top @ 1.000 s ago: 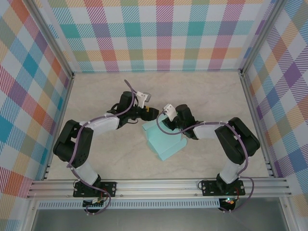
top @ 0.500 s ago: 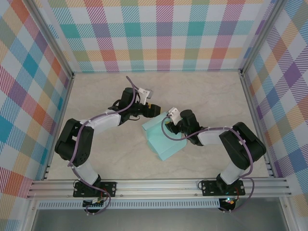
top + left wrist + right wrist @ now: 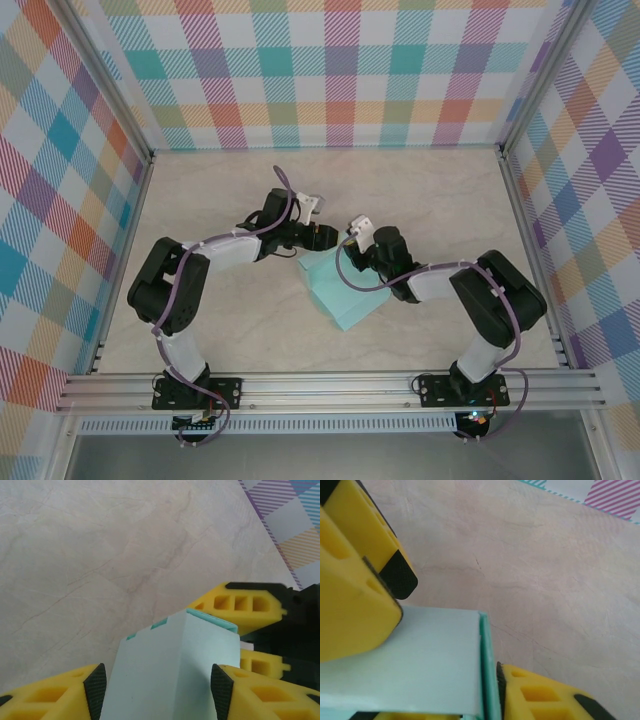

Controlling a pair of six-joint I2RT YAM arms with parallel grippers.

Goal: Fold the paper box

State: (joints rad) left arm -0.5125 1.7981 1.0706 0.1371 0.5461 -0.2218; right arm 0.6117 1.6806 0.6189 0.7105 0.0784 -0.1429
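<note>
Closer now, left hand [image 3: 320, 239] straddles the pale mint card paper box [image 3: 345, 300], grip unclear; right hand [image 3: 346, 252] pinches its wall.

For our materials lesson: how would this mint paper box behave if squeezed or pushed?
Its thin card edges suggest the paper box would flex or crease if pinched hard. Probably light, it would likely slide on the smooth table.
</note>
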